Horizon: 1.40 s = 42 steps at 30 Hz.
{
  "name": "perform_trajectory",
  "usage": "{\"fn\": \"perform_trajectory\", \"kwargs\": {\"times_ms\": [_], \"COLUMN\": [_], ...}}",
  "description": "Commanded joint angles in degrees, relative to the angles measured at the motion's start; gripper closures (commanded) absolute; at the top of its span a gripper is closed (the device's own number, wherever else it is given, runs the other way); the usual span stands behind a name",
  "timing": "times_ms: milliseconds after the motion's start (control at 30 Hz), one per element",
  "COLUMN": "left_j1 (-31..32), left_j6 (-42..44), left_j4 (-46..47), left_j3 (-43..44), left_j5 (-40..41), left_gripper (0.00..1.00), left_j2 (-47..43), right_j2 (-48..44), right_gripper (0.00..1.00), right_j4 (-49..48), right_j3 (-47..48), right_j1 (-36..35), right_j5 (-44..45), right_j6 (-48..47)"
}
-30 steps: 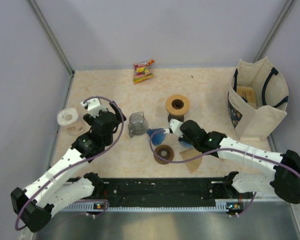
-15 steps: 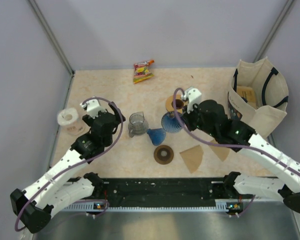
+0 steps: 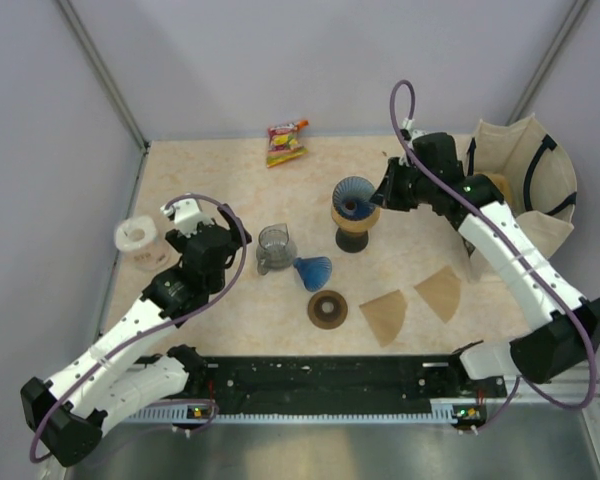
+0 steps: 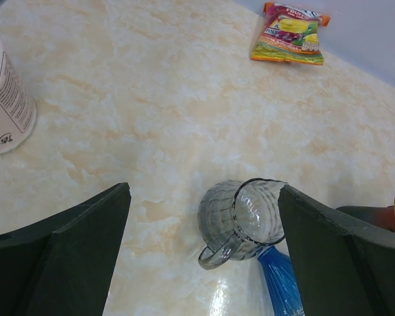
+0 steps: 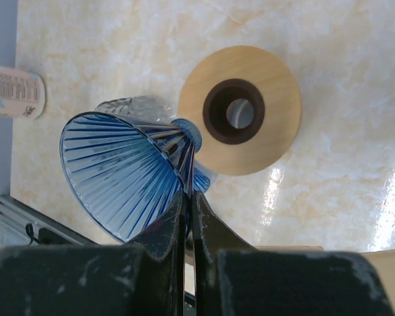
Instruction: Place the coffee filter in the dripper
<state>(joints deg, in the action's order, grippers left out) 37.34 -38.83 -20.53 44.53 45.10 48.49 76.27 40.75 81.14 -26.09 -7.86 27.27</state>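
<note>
My right gripper (image 3: 382,196) (image 5: 187,199) is shut on the rim of a blue ribbed dripper (image 3: 354,195) (image 5: 122,172) and holds it tilted just above the round wooden stand (image 3: 357,216) (image 5: 240,108). Two brown paper coffee filters (image 3: 385,318) (image 3: 442,292) lie flat on the table near the front. A second blue dripper (image 3: 313,270) (image 4: 282,286) lies on its side beside a glass pitcher (image 3: 275,246) (image 4: 250,214). My left gripper (image 3: 223,262) (image 4: 203,191) is open and empty, hovering to the left of the pitcher.
A brown disc (image 3: 328,308) lies near the front centre. A white container (image 3: 138,240) (image 4: 3,99) stands at the left. A snack packet (image 3: 286,142) (image 4: 291,33) lies at the back. A cloth bag (image 3: 515,195) stands at the right.
My right arm has carried the blue dripper up from the table's middle and back to above the wooden stand. The left arm has not moved.
</note>
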Motion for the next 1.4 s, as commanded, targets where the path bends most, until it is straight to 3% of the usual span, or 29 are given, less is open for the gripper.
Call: {"fn": "perform_trajectory", "kwargs": {"times_ms": [0,433,1367], "left_j1": [-0.1,-0.1,-0.1], "left_j6": [0.6,0.8,0.8], "left_j4": [2.2,2.3,1.7], "left_j3": [-0.2,-0.1,0.2], "left_j5": [-0.2,-0.7,0.3], "left_gripper": [0.01,0.01,0.01], "left_j2": [-0.6,0.1,1.0], "right_j2": [4.2,12.5,21.3], "right_gripper": [1.00,1.00,1.00], "right_j4": [2.3,4.6,9.2], "right_j3": [6.8,11.1,13.3], "right_j1": [4.2,8.7,8.9], "right_j5": [-5.7,-8.8,-4.9], "right_j6": [2.4,0.8,-2.8]}}
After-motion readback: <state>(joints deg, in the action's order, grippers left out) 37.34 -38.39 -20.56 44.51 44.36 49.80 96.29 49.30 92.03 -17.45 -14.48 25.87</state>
